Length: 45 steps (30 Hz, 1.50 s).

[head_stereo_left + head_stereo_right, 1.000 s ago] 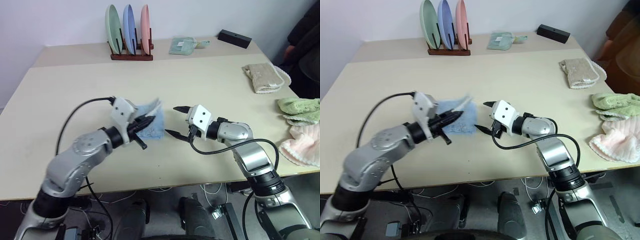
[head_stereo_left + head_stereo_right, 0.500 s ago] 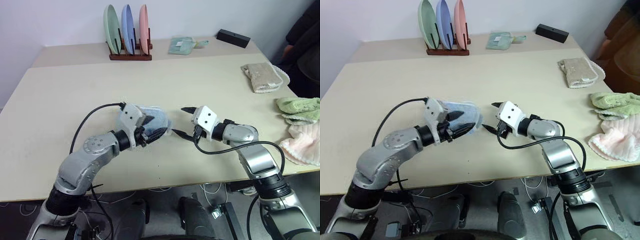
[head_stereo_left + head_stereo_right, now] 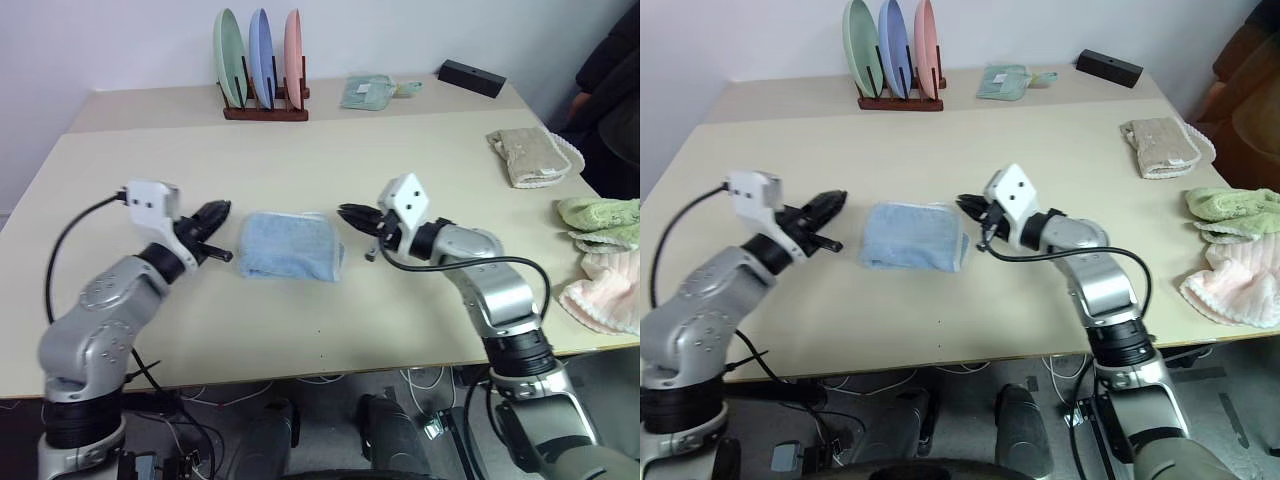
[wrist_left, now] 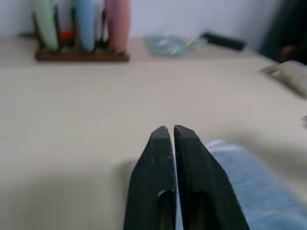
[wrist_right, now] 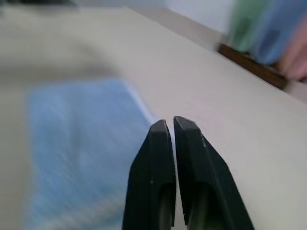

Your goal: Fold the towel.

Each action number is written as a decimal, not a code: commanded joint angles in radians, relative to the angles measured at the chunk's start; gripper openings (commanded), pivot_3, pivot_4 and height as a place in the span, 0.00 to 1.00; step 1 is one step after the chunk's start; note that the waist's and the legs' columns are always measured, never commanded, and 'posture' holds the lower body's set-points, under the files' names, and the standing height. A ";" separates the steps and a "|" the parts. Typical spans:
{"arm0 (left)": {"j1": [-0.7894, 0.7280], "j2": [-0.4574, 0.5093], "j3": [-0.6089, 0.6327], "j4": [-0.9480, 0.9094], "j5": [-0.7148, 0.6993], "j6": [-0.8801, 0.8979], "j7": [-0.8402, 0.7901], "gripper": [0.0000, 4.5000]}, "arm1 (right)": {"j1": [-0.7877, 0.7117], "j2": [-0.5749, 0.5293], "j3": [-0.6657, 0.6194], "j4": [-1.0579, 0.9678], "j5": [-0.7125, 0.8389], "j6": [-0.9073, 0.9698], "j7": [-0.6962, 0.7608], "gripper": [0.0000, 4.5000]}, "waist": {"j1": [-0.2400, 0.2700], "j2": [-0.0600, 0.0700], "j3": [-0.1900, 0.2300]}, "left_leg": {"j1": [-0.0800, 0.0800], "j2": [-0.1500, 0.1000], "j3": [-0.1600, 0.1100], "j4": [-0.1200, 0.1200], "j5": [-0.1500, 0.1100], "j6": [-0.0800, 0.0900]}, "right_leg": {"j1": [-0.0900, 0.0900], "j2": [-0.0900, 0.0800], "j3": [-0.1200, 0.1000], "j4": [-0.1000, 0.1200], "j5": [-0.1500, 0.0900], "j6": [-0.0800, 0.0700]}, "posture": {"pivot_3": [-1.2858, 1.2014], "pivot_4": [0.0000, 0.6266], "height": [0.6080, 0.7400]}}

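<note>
The towel [image 3: 290, 247] is lying folded into a compact rectangle on the near half of the table [image 3: 400, 170], midway between the two arms, its rounded edge facing the robot's left. Nothing is resting on it and neither arm is touching it.

The left gripper [image 3: 215, 214] is hovering just beside the towel's left edge, clear of the cloth, pointing level toward it. In the left wrist view its fingers [image 4: 160, 158] are standing pressed together with only a hairline gap, grasping nothing.

The right gripper [image 3: 352, 215] is hovering just off the towel's right corner, also level and aimed inward. In the right wrist view its fingers [image 5: 160, 158] are clenched tip to tip, empty, with the blue cloth lying beyond and to one side of them.

Further observations, all well apart from the work area:
- A wooden rack [image 3: 265, 110] is holding a green, a blue and a pink plate upright at the far edge.
- A pale green item with a handle and a black box [image 3: 470, 77] are sitting along the far edge.
- A beige quilted cloth [image 3: 530, 155] is lying toward the far right.
- A fluffy green towel [image 3: 600, 218] and a pink one [image 3: 605, 290] are lying at the right edge
</note>
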 commanded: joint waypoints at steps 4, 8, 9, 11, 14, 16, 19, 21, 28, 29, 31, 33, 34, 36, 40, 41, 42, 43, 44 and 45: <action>0.024 -0.029 -0.177 0.089 0.189 -0.106 -0.037 0.10 | -0.006 0.065 0.133 0.071 -0.087 0.004 -0.043 0.00 | -0.006 0.000 0.000 | 0.000 0.000 0.000 -0.001 0.000 0.000 | -0.001 0.000 0.000 0.001 0.000 0.000 | 0.52 0.24 1.00; 0.049 -0.033 -0.221 0.185 0.280 -0.166 -0.056 0.10 | 0.022 0.083 0.172 0.193 -0.148 -0.004 -0.088 0.00 | -0.005 0.000 0.000 | 0.000 0.000 0.000 -0.001 0.000 0.000 | -0.002 0.000 0.000 0.001 0.000 0.000 | 0.52 0.24 1.00; 0.057 -0.036 -0.226 0.213 0.301 -0.184 -0.058 0.10 | 0.033 0.082 0.182 0.223 -0.169 -0.013 -0.100 0.00 | -0.005 0.000 0.000 | 0.000 0.000 0.000 -0.001 0.000 0.000 | -0.002 0.000 0.000 0.001 0.000 0.000 | 0.52 0.24 1.00; 0.067 -0.049 -0.218 0.249 0.320 -0.210 -0.060 0.10 | 0.048 0.078 0.190 0.247 -0.194 -0.026 -0.113 0.00 | -0.005 0.001 -0.001 | 0.000 0.000 0.001 -0.001 0.000 0.000 | -0.002 0.000 0.000 0.001 0.000 0.000 | 0.52 0.24 1.00; 0.093 -0.072 -0.189 0.250 0.306 -0.256 -0.088 0.10 | 0.060 0.077 0.168 0.211 -0.189 -0.034 -0.119 0.00 | -0.005 0.001 -0.003 | 0.002 0.000 0.001 -0.001 0.000 0.000 | 0.000 0.000 0.000 0.001 0.000 0.000 | 0.52 0.24 1.00; 0.119 -0.082 -0.159 0.214 0.280 -0.284 -0.113 0.10 | 0.056 0.079 0.131 0.174 -0.159 -0.023 -0.117 0.00 | -0.005 0.001 -0.003 | 0.002 0.001 0.001 -0.001 0.000 0.000 | 0.000 0.000 0.000 0.001 0.000 0.000 | 0.52 0.24 1.00; 0.147 -0.096 -0.083 0.153 0.229 -0.311 -0.123 0.09 | 0.050 0.076 0.067 0.117 -0.088 0.036 -0.093 0.05 | -0.005 0.001 -0.003 | 0.002 0.001 0.001 -0.001 0.000 0.000 | 0.000 0.000 0.000 0.001 0.000 0.000 | 0.52 0.24 1.00; 0.172 -0.085 0.003 0.098 0.193 -0.316 -0.119 0.09 | 0.051 0.068 0.016 0.054 -0.028 0.118 -0.080 0.20 | -0.005 0.001 -0.002 | 0.002 0.001 0.000 -0.001 0.000 0.000 | 0.000 0.000 0.000 0.001 0.000 0.000 | 0.52 0.24 1.00; 0.291 0.018 0.109 0.026 0.190 -0.364 -0.221 0.09 | 0.044 0.133 -0.131 -0.029 0.120 0.433 -0.186 0.99 | -0.005 0.001 -0.002 | 0.001 0.002 0.001 -0.002 0.000 0.000 | -0.001 0.000 0.000 0.001 0.000 0.000 | 0.52 0.24 1.00; 0.326 0.031 0.112 -0.002 0.150 -0.344 -0.265 0.09 | 0.040 0.149 -0.151 -0.020 0.146 0.489 -0.201 0.99 | -0.004 0.001 -0.002 | 0.001 0.002 0.001 -0.002 0.000 0.000 | -0.001 0.000 0.000 0.001 0.000 0.000 | 0.52 0.24 1.00; 0.372 0.051 0.110 -0.039 0.108 -0.322 -0.322 0.09 | 0.030 0.172 -0.178 -0.003 0.184 0.564 -0.221 0.99 | -0.005 0.001 -0.002 | 0.000 0.002 0.001 -0.001 0.000 0.000 | -0.001 0.000 0.000 0.001 0.000 -0.001 | 0.52 0.24 1.00; 0.422 0.069 0.083 -0.080 0.120 -0.322 -0.351 0.09 | 0.016 0.207 -0.191 0.023 0.218 0.612 -0.235 0.99 | -0.005 0.001 -0.002 | 0.000 0.003 0.000 -0.001 0.000 0.000 | -0.002 0.000 0.000 0.001 0.000 -0.001 | 0.52 0.24 1.00; 0.439 0.073 0.073 -0.095 0.127 -0.323 -0.356 0.09 | 0.008 0.221 -0.191 0.041 0.227 0.627 -0.241 0.99 | -0.006 0.001 -0.002 | 0.000 0.003 0.000 -0.002 0.000 0.000 | -0.002 0.000 0.000 0.001 0.000 -0.001 | 0.52 0.24 1.00; 0.452 0.070 0.063 -0.113 0.130 -0.321 -0.351 0.09 | -0.002 0.240 -0.176 0.070 0.228 0.638 -0.249 0.99 | -0.007 0.001 -0.002 | 0.000 0.002 0.001 -0.002 0.000 0.000 | -0.002 0.000 0.000 0.001 0.000 -0.001 | 0.52 0.24 1.00; 0.444 0.051 0.039 -0.138 0.132 -0.307 -0.324 0.09 | -0.030 0.295 -0.169 0.113 0.247 0.639 -0.257 0.99 | -0.008 0.001 -0.002 | 0.000 0.002 0.001 -0.002 0.000 0.000 | -0.002 0.000 0.000 0.001 0.000 -0.001 | 0.52 0.24 1.00; 0.441 0.047 0.030 -0.144 0.134 -0.306 -0.318 0.09 | -0.040 0.314 -0.178 0.122 0.258 0.643 -0.261 0.94 | -0.009 0.001 -0.002 | 0.000 0.002 0.001 -0.002 0.000 0.000 | -0.002 0.000 0.000 0.001 0.000 -0.001 | 0.52 0.24 1.00; 0.438 0.045 0.022 -0.149 0.135 -0.304 -0.312 0.09 | -0.050 0.330 -0.185 0.129 0.268 0.646 -0.265 0.87 | -0.011 0.001 -0.002 | 0.000 0.002 0.001 -0.002 0.000 0.000 | -0.002 0.000 0.000 0.001 0.000 -0.001 | 0.52 0.24 1.00; 0.434 0.041 0.015 -0.152 0.137 -0.302 -0.305 0.09 | -0.057 0.344 -0.189 0.135 0.275 0.650 -0.269 0.82 | -0.011 0.002 -0.002 | 0.000 0.002 0.001 -0.002 0.000 0.000 | -0.002 0.000 0.000 0.001 0.000 -0.001 | 0.52 0.24 1.00; 0.432 0.036 0.011 -0.155 0.138 -0.300 -0.299 0.09 | -0.062 0.354 -0.188 0.138 0.279 0.652 -0.272 0.70 | -0.011 0.002 -0.002 | 0.000 0.002 0.001 -0.002 0.000 0.000 | -0.002 0.000 0.000 0.001 0.000 -0.001 | 0.52 0.24 1.00; 0.430 0.033 0.008 -0.158 0.138 -0.297 -0.294 0.09 | -0.063 0.358 -0.186 0.139 0.281 0.652 -0.273 0.58 | -0.011 0.002 -0.002 | 0.000 0.002 0.000 -0.002 0.000 0.000 | -0.002 0.001 0.000 0.001 0.000 -0.001 | 0.52 0.24 1.00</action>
